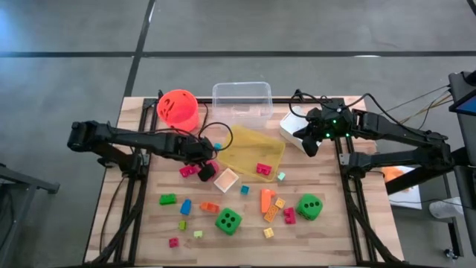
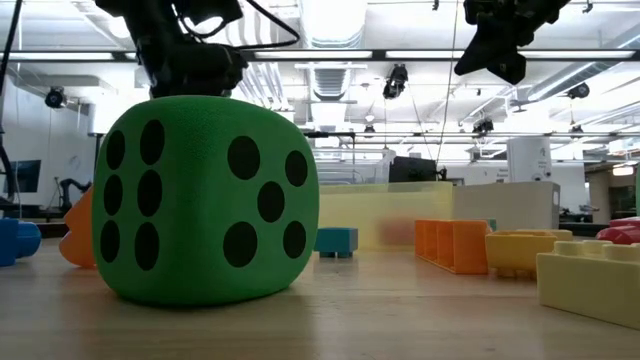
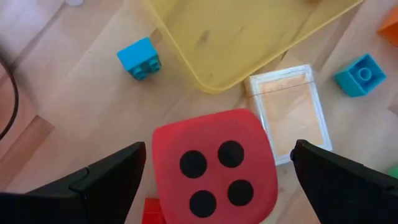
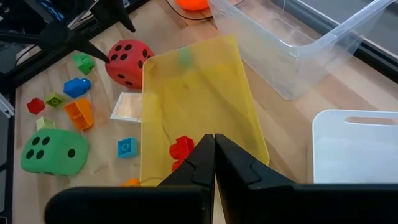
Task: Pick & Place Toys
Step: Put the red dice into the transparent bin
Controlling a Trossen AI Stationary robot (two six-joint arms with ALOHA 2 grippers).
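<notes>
Left wrist view: the red/pink die (image 3: 212,167) is seen directly under the left gripper (image 3: 214,180), centred between the two wide-spread fingers (image 3: 106,177), neither touching it. No long axis on a cube; its four-dot face is turned up and its sides sit slightly skewed to the finger line, so a small wrist turn may be needed before a straight descent.

High view: the left gripper (image 1: 202,158) is placed over that die (image 1: 202,170), just off the near-left corner of the yellow tray (image 1: 249,149). The left arm is judged far nearer; the right gripper (image 1: 311,141) is parked well apart at the white tray (image 1: 288,125), jaws fully closed on nothing.

Smaller items beside the die: a small clear square container (image 3: 287,112) just to its right, close enough to be clipped by a finger, and a blue block (image 3: 138,58) farther off.
</notes>
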